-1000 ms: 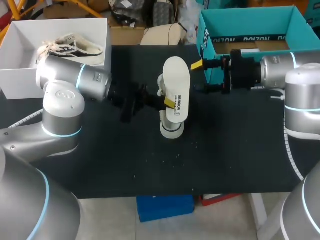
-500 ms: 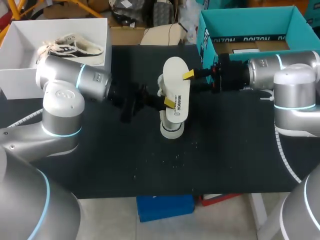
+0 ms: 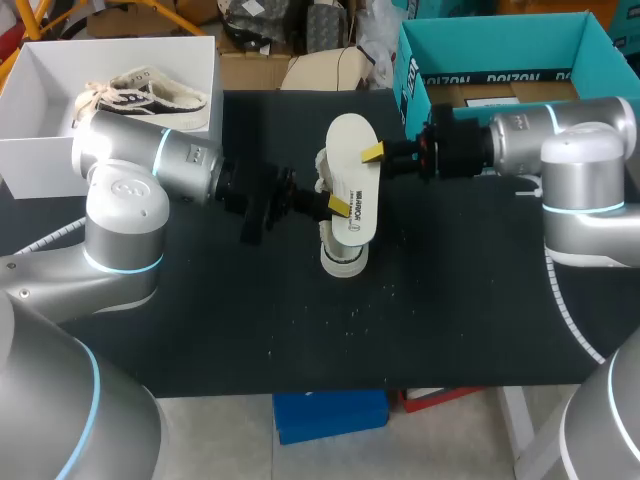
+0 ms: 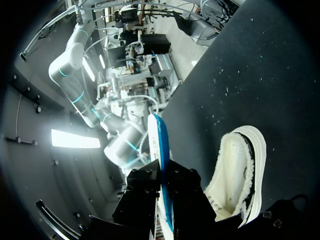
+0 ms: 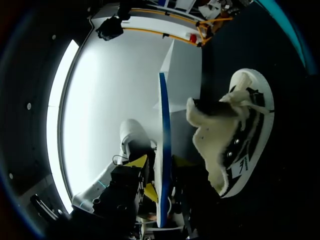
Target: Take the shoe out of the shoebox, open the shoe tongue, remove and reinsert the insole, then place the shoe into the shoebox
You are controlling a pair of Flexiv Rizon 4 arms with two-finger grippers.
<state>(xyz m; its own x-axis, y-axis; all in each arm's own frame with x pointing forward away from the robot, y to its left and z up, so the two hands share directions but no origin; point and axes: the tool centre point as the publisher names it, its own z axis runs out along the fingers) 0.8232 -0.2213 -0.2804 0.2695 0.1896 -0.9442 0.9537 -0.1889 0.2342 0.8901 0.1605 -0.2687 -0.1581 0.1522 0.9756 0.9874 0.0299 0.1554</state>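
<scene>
Presently the insole (image 3: 350,180) is clamped by the left gripper (image 3: 339,206) above the shoe (image 3: 342,258), near the middle of the table's (image 3: 450,320) far edge. The right gripper (image 3: 372,153) is at its opposite side; whether it grips cannot be told. If both pull unevenly, the insole may be bent or dropped.

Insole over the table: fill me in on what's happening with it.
The left gripper holds the insole above the sneaker, which rests on the black table. The right gripper sits at the insole's far end; whether it grips is unclear. The teal shoebox stands open behind that arm.
</scene>
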